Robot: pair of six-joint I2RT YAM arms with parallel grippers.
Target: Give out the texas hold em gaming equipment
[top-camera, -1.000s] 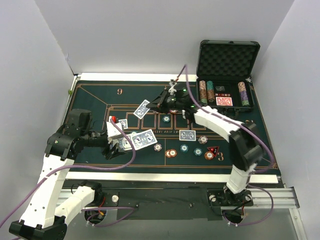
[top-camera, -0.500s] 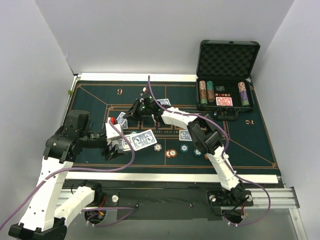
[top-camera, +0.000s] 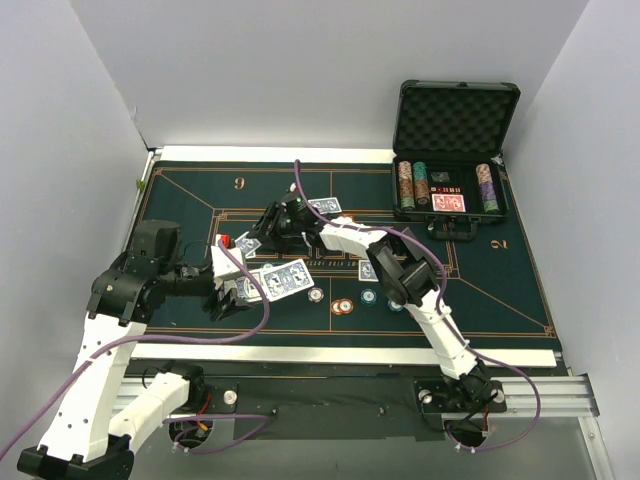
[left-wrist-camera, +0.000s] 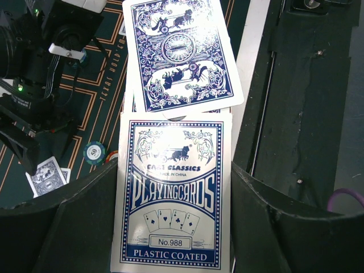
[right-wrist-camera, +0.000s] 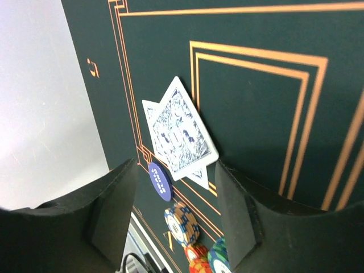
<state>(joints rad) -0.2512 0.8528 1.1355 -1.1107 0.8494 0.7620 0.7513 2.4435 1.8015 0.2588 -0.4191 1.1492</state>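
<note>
Green felt with orange lines covers the mat (top-camera: 190, 190), which has a white strip (top-camera: 330, 353) along its near edge and white walls close on the left, back and right. The widest open felt is at the far left corner and the near right.

The left gripper (top-camera: 232, 290), over the mat's near left, is clamped on a blue-backed pack of cards (left-wrist-camera: 173, 199) reading "CART CLASSICS PLAYING CARDS, No.988, PLASTIC COATED". The pack sits squarely between its fingers (left-wrist-camera: 68, 227). A loose card (left-wrist-camera: 179, 54) sticks out past the pack's far end. The felt nearby reads "TEXAS HOLD'EM".

The right gripper (top-camera: 262, 228) hangs left of centre with its fingers parted and holding nothing. Two overlapped cards (right-wrist-camera: 181, 133) lie flat on the felt just beyond its fingertips, with a dark blue chip (right-wrist-camera: 160, 181) beside them.

More chips (top-camera: 345, 303) lie near the middle. A black case (top-camera: 455, 150) stands open at the far right.
</note>
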